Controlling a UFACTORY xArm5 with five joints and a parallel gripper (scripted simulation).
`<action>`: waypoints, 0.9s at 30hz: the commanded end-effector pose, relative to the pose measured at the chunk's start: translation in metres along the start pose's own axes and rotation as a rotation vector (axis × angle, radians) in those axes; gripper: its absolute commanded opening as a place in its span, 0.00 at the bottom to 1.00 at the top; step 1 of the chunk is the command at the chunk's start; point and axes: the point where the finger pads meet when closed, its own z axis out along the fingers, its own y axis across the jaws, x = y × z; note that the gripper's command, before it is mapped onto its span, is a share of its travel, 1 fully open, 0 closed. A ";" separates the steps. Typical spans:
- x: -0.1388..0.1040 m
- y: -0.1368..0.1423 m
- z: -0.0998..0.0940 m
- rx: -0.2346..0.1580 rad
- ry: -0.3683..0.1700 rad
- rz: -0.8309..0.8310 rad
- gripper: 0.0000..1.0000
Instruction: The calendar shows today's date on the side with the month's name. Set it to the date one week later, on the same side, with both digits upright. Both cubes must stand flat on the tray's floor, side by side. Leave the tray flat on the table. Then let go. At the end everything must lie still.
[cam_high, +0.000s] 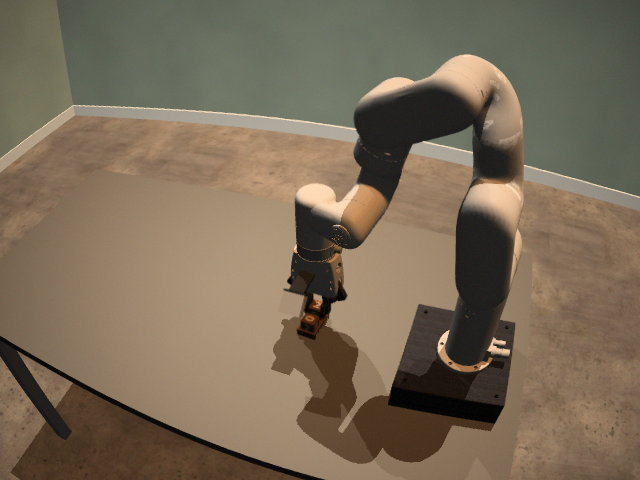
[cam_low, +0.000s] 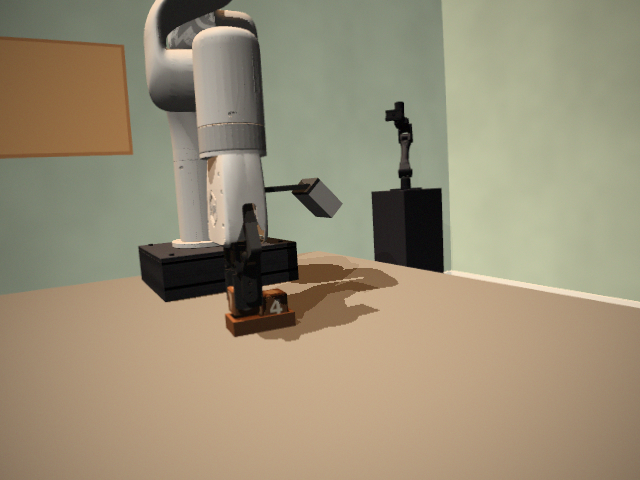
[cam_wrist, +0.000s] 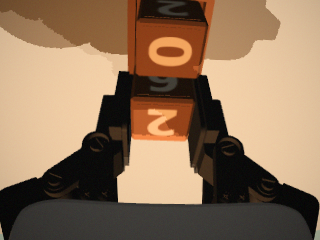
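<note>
"Tray (cam_high: 308, 334) (cam_low: 261, 323) (cam_wrist: 131, 45): where, and which way?"
"Flat on the tabletop (cam_high: 155, 284) (cam_low: 361, 392) (cam_wrist: 55, 115), left of the arm's base in the top view. Long axis slants from near left to far right there."
"Cubes?"
"In line along that axis. Near cube (cam_high: 310, 321) (cam_low: 275, 303) (cam_wrist: 170, 49) has 0 on top; exterior view shows an upright 4 on its side. Far cube (cam_high: 316, 305) (cam_low: 232, 298) (cam_wrist: 162, 117) has 2 on top."
"Tool (cam_high: 318, 308) (cam_low: 246, 308) (cam_wrist: 161, 93)?"
"Closed on the far cube, pads across its sides. Cannot tell if that cube touches the tray's floor."
</note>
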 end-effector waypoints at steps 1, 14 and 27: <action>0.000 0.001 0.000 -0.003 0.000 0.000 0.27; 0.000 0.001 0.005 -0.003 0.000 0.001 0.27; 0.000 0.001 0.009 -0.003 0.000 0.001 0.27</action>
